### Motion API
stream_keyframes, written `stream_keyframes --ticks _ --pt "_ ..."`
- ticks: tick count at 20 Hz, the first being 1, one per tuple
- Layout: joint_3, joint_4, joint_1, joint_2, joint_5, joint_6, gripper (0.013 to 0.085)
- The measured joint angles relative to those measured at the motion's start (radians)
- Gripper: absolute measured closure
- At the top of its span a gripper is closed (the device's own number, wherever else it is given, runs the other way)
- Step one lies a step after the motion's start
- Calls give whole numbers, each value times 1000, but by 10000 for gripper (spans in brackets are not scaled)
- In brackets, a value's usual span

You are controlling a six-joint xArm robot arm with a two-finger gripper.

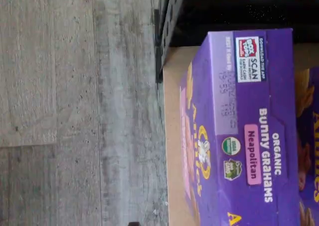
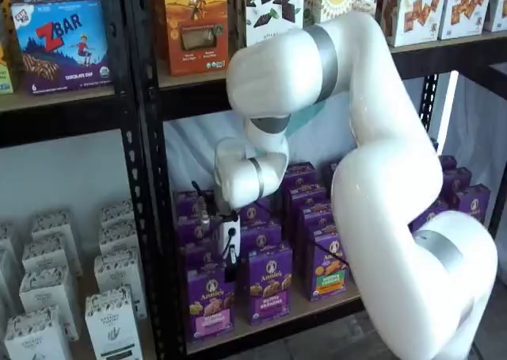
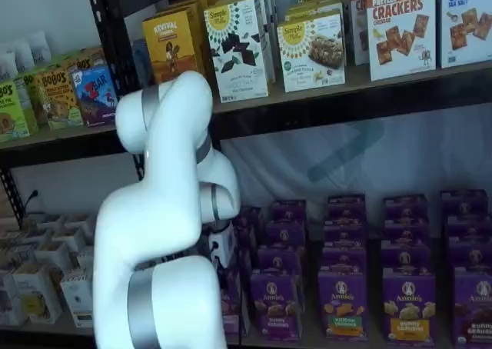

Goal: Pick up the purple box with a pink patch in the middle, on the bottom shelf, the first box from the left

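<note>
Fronting bottom shelf [image 2: 273,322]: purple box [image 2: 209,300] (pink band).

bottom shelf [image 2: 273,322]: tan board deck, black front rail. purple box [image 2: 209,298] with pink band stands upright on it at the front edge, just beside the black upright [image 2: 150,217]. More purple boxes [image 2: 268,283] stand in rows beside and behind it, away from the upright

Along the front edge of the bottom shelf [image 3: 307,340], four purple Annie's box fronts show in a shelf view: pink-banded [image 3: 274,307], green-banded [image 3: 341,301], orange-banded [image 3: 407,306], and one cut off [image 3: 475,309]. Above them stand two cracker boxes [image 3: 400,28].
</note>
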Motion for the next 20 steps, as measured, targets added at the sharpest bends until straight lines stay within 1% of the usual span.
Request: stream_keyframes --ticks 11,20 --pt "-66 -72 5 54 30 70 130" --pt "-104 -84 5 92 38 81 130"
